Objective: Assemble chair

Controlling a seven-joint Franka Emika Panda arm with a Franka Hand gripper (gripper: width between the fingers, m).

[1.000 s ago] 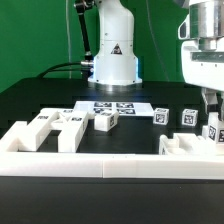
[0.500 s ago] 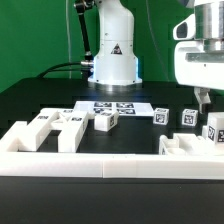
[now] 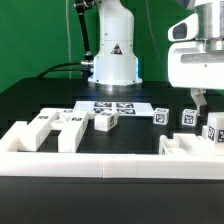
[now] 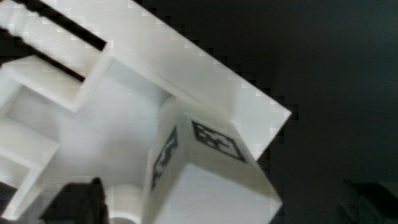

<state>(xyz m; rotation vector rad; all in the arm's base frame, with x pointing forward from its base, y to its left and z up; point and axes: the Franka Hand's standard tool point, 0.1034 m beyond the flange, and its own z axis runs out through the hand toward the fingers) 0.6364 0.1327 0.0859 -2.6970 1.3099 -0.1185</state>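
White chair parts [image 3: 60, 128] are lying on the black table [image 3: 30, 100], while the gripper [image 3: 203, 103] is hovering, jaws spread wide, just above the tagged piece [image 3: 213, 129] at the exterior view's right.

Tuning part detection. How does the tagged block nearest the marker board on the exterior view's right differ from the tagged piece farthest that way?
The block is low, cube-like; the outermost piece stands taller. The block sits farther back, beside the marker board; the outermost piece sits nearer the camera. Both are white, show a black-and-white tag and rest on the table.
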